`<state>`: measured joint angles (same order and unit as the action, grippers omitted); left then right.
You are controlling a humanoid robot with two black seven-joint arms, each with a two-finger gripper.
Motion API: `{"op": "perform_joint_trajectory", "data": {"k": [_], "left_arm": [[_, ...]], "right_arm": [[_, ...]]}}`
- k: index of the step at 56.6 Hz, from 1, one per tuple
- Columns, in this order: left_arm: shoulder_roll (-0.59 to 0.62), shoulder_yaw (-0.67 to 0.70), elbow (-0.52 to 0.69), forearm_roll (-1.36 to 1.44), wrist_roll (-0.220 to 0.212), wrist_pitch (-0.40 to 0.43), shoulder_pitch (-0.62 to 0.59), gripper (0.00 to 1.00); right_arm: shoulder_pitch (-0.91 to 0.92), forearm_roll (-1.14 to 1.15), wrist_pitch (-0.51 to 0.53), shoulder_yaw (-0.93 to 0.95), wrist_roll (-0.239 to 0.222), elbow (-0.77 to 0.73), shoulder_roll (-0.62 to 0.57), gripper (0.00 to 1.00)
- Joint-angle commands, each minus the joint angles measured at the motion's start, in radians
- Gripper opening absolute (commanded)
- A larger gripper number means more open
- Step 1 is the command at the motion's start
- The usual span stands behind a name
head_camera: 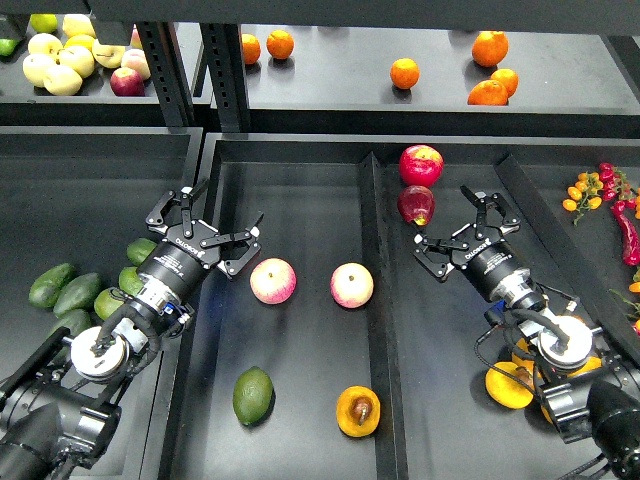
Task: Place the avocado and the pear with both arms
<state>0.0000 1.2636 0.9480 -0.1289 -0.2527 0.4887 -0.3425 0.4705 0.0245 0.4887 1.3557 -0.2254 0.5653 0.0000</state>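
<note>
We see two pink-yellow apples (273,281) side by side in the middle bin, two red apples (421,165) behind them, oranges (404,73) on the shelf, and dark avocados (62,290) at left.

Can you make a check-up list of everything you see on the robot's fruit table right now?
Surface: black tray with a raised divider, bare between the fruits.
Job's things: avocado and pear lie side by side near the front, apart, untouched.
Clutter: two pink-yellow apples in the middle tray; two red fruits behind; darker avocados on the left; orange-yellow halves on the right.
Hands: left hand open, empty, beside an apple; right hand open, empty.
Cables: black wires at the right wrist.
Surroundings: back shelf with oranges and yellow apples; red peppers far right.
</note>
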Motion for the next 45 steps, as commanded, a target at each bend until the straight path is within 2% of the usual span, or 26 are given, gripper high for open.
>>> {"op": "perform_joint_trajectory", "data": {"k": [1, 20, 30, 32, 33, 35, 40, 42, 45], "left_arm": [[0.000, 0.000, 0.000, 0.000, 0.000, 0.000, 0.000, 0.99], [0.000, 0.003, -0.003, 0.000, 0.007, 0.000, -0.003, 1.00], [0.000, 0.007, -0.006, 0.002, -0.016, 0.000, -0.016, 0.99], [0.000, 0.008, -0.006, 0.002, -0.033, 0.000, -0.026, 0.99], [0.000, 0.010, -0.008, 0.002, -0.078, 0.000, -0.048, 0.99], [0.000, 0.011, -0.009, 0.000, -0.126, 0.000, -0.076, 0.99], [0.000, 0.002, -0.017, 0.000, -0.207, 0.000, -0.153, 0.99], [0.000, -0.006, -0.023, -0.006, -0.230, 0.000, -0.177, 0.99], [0.000, -0.019, -0.034, -0.011, -0.236, 0.000, -0.216, 0.99]], "right_arm": [[-0.001, 0.000, 0.000, 0.000, 0.000, -0.001, 0.000, 1.00], [-0.001, -0.002, 0.000, 0.002, 0.008, -0.001, 0.000, 1.00], [-0.001, -0.002, 0.000, -0.003, 0.012, 0.004, 0.000, 1.00], [0.000, -0.002, 0.000, -0.001, 0.012, 0.005, 0.000, 1.00], [0.000, -0.002, 0.000, -0.001, 0.012, 0.005, 0.000, 1.00], [0.000, -0.002, 0.000, 0.000, 0.012, 0.005, 0.000, 1.00], [0.002, -0.002, 0.000, 0.006, 0.012, 0.007, 0.000, 1.00], [0.003, -0.002, 0.000, 0.008, 0.012, 0.007, 0.000, 1.00], [0.003, -0.002, 0.000, 0.008, 0.014, 0.008, 0.000, 1.00]]}}
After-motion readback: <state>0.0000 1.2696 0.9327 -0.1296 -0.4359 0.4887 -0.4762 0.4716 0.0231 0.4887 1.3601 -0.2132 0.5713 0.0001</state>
